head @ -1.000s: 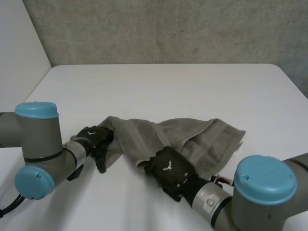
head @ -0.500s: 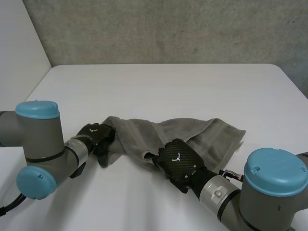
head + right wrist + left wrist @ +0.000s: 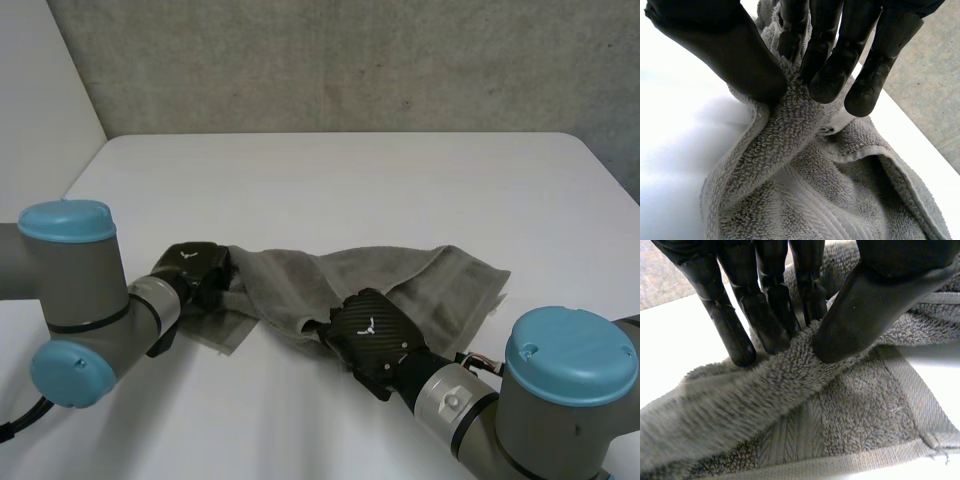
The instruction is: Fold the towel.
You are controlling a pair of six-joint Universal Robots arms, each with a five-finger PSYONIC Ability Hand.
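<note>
Towel [image 3: 432, 288] in left hand [image 3: 196, 270] and right hand [image 3: 366, 336], on white table [image 3: 350, 180].

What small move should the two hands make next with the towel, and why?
Probably lift both hands together. The left hand pinches the towel near its left end, and the right hand pinches a ridge of its near edge. The towel lies bunched on the table, so raising it may let it hang straight before folding.
</note>
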